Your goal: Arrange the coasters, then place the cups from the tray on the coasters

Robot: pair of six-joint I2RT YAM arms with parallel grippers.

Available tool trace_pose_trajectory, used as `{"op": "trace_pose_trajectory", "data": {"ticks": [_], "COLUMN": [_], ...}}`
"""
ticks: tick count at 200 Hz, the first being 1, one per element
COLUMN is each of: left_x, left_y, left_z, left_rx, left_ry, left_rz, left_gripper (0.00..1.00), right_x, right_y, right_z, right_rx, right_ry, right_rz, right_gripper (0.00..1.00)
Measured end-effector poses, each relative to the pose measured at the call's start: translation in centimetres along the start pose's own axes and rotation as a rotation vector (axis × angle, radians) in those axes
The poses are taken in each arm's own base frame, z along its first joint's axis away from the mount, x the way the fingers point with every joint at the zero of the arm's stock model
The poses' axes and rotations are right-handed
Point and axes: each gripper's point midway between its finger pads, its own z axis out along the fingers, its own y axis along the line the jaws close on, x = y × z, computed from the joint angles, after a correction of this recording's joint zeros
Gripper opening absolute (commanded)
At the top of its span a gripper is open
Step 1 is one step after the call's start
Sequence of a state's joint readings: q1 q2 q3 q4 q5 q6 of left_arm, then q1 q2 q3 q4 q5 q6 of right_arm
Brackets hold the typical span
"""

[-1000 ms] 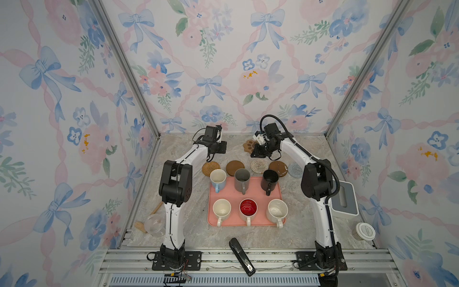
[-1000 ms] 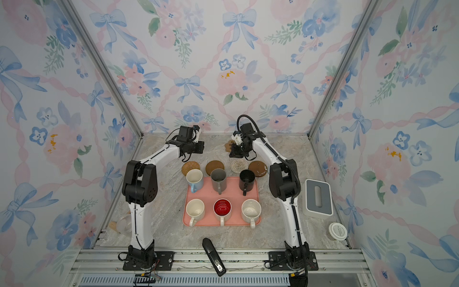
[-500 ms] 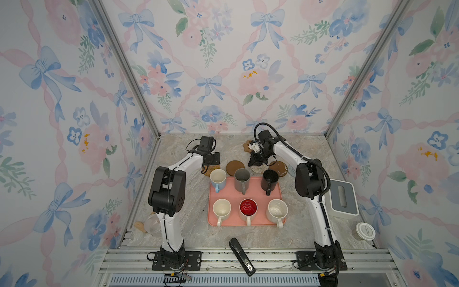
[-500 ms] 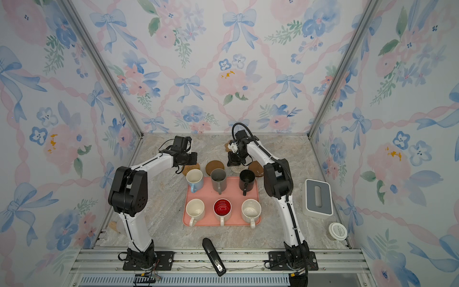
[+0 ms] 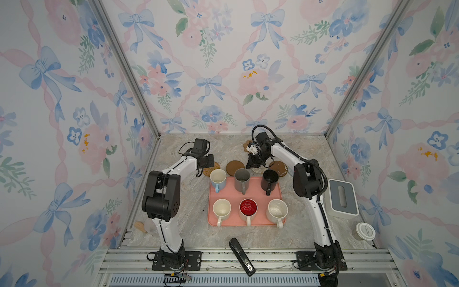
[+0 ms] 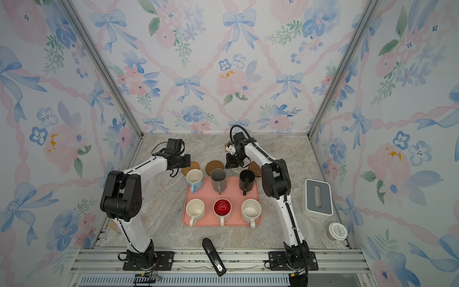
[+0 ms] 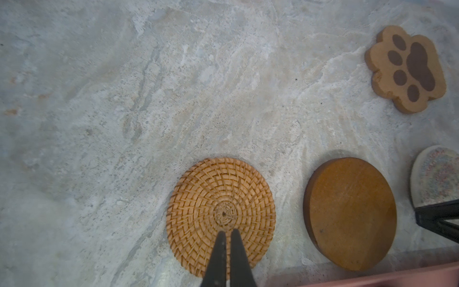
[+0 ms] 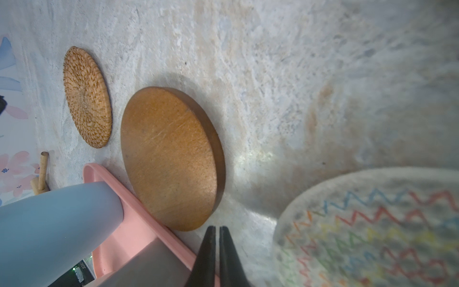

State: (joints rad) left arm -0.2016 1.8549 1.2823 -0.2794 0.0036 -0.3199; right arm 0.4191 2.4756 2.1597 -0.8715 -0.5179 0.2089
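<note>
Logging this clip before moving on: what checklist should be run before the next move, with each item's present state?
1. Left gripper shut and empty: ok.
2. Its tips touching the rattan coaster below them: no, they are above it.
3. Right gripper shut and empty, tips beside the brown round coaster: ok.
4. All six cups upright on the tray: ok.
5. Paw-print coaster in line with the other coasters: not ok, it lies farther back.

White links, black joints, looped black cables: left arm (image 5: 179, 166), right arm (image 5: 285, 151).
</note>
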Motion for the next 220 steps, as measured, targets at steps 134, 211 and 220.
{"op": "trace_pose_trajectory", "data": {"ticks": [134,211,220], "left_x": [2.5,3.0,3.0], "left_y": [2.1,2.3,2.4], "left_z": [0.8,0.9,0.9], "left_rx": [-0.033,-0.039,-0.039], "left_ry": [0.057,0.067,0.068], "left_rz": [-0.055,-0.072,-0.073], "left_gripper": [0.0,0.0,0.0], "right_x": [-0.7,-0.6,-0.7], "right_y": [2.5,4.4,4.5], "right_z": [3.0,4.2,4.2], "right_rx": [-0.089,-0.132,-0.135], "right_ry": [0.001,0.002,0.0], "right_rz": [0.004,0.004,0.006], "right_gripper": [0.09,0.1,0.09]}}
